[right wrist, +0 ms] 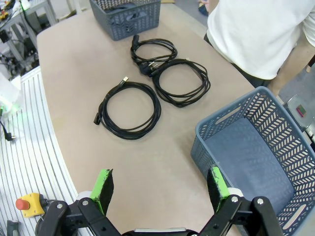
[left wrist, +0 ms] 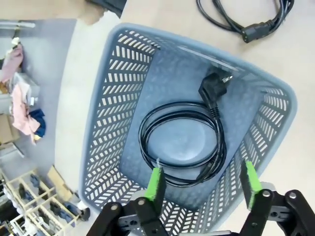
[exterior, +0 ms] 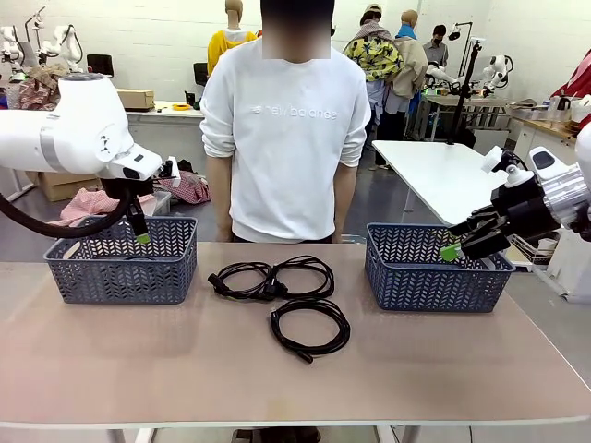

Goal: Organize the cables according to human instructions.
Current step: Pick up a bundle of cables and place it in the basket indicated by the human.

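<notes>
Black cables (exterior: 268, 286): three on table (exterior: 138, 360), one in left basket (left wrist: 113, 98); left tool (left wrist: 202, 169), right tool (right wrist: 160, 172) released.

On the worktop (exterior: 166, 369), the left basket (exterior: 120, 272) sits at frame left and the right basket (exterior: 434, 281) at frame right. Between them, mid-frame, the rear left coil (exterior: 220, 281) touches the rear right coil (exterior: 329, 277); the front coil (exterior: 309, 304) lies just below them. A fourth coil (left wrist: 182, 109) lies inside the left basket, under the left hand (left wrist: 203, 172). The right hand (exterior: 452, 249) hangs above the right basket's rim. A person (exterior: 284, 138) stands behind the worktop, top centre
</notes>
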`<state>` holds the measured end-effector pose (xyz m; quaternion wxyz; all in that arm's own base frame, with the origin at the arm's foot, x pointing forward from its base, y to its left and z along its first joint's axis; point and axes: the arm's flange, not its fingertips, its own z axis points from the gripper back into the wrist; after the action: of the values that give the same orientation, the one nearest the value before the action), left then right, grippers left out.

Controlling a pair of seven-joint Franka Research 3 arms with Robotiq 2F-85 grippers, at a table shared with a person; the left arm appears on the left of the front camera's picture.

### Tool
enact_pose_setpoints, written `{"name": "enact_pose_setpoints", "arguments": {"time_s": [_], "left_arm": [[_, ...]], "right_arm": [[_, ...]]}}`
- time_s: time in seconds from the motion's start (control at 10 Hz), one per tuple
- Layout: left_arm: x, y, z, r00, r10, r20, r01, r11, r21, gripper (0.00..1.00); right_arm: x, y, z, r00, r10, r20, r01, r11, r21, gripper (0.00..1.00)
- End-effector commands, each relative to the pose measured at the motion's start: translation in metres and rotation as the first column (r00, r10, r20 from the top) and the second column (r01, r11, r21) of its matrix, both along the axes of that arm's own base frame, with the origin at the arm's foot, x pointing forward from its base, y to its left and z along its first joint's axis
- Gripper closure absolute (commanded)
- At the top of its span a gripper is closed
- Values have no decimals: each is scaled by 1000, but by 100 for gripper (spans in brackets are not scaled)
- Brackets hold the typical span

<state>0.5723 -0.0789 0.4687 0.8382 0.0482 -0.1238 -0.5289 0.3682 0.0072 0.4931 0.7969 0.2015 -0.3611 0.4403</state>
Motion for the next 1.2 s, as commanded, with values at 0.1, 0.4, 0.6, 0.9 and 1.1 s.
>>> {"name": "enact_pose_setpoints", "arguments": {"time_s": [0.1, 0.4, 0.6, 0.9, 1.1], "left_arm": [[3, 3, 6, 999, 36, -39, -36, 999, -7, 0], [6, 3, 6, 997, 48, -66, -49, 999, -13, 0], [7, 4, 5, 995, 72, -72, -76, 996, -53, 0], [0, 3, 2, 998, 41, -54, -41, 999, -6, 0], [0, 3, 2, 998, 41, -54, -41, 999, -6, 0]], "right_arm": [[3, -1, 0, 1000, 19, 23, -20, 1000, 18, 0], [3, -1, 0, 1000, 19, 23, -20, 1000, 18, 0], [3, -1, 0, 1000, 19, 23, -20, 1000, 18, 0], [3, -1, 0, 1000, 19, 23, -20, 1000, 18, 0], [3, -1, 0, 1000, 19, 23, -20, 1000, 18, 0]]}}
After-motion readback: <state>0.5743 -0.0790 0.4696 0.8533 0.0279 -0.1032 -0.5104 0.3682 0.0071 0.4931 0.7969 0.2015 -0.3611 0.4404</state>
